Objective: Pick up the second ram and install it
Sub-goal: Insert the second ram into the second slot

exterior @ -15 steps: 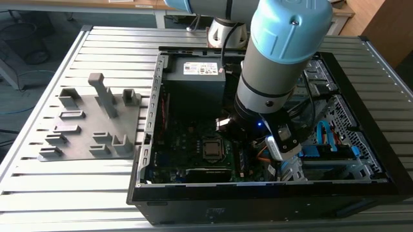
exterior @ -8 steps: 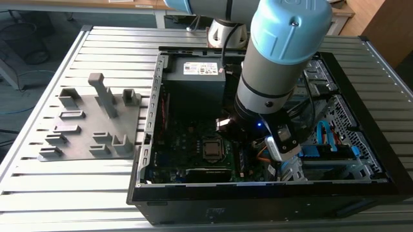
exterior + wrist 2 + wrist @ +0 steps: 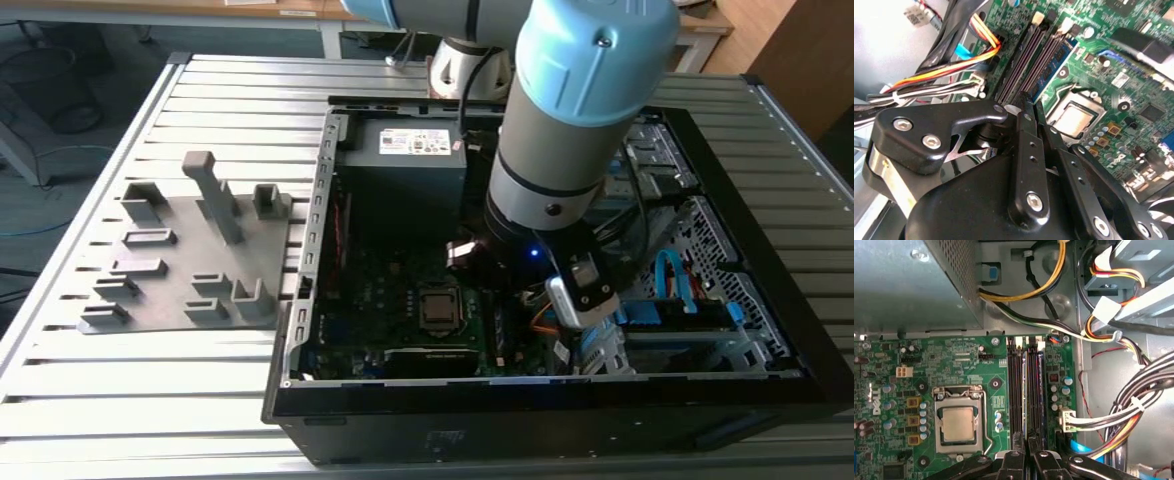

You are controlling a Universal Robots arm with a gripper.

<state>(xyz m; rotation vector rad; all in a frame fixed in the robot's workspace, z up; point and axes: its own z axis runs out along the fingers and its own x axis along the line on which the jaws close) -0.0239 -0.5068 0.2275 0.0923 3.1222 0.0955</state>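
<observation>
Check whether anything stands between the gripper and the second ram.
Nothing visible does. In the first wrist view the gripper sits at one end of the ram, which stands in the memory slots; cables lie aside.

We see a green motherboard (image 3: 954, 355) with black memory slots (image 3: 1015, 385), a dark blue ram (image 3: 1056, 67), a silver processor lid (image 3: 957, 425), yellow, orange, black and white cables (image 3: 1019, 295), a gray holder tray (image 3: 180, 255) and a black gripper (image 3: 1029, 107).
</observation>
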